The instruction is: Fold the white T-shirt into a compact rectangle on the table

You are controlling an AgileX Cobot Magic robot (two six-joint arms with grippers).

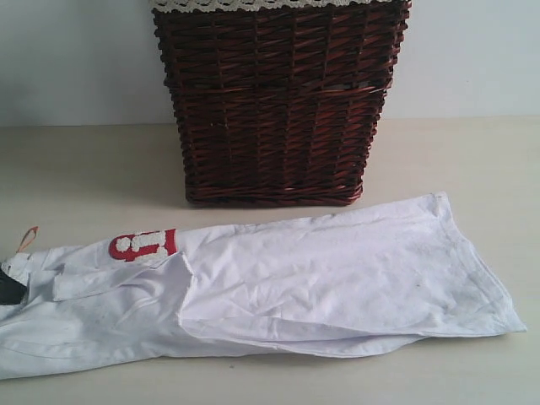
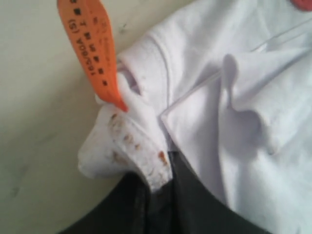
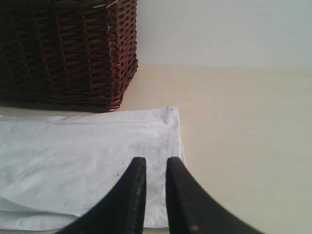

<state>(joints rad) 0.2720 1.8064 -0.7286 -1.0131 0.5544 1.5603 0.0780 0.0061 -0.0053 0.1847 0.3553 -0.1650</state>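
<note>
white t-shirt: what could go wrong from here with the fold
The left pincer pinches only a bunched bit of collar beside the orange tag; it may slip when pulled. The right pincer holds nothing near the hem, so a one-sided pull could drag the white T-shirt and spoil its loose folds. The wicker basket stands close behind; cloth might snag on it.

Shirt (image 1: 321, 270): white matt cloth, softly creased; lettering (image 1: 143, 245) of fuzzy white pile edged in red. Tag (image 2: 92, 48): smooth orange ribbon with a faint sheen and black print. Basket (image 1: 278, 110): dark brown woven wicker, ribbed, slightly glossy; cream lace trim (image 1: 253, 5). Table (image 1: 84, 169): smooth matt beige. Right gripper (image 3: 156, 161): smooth matt black.
</note>
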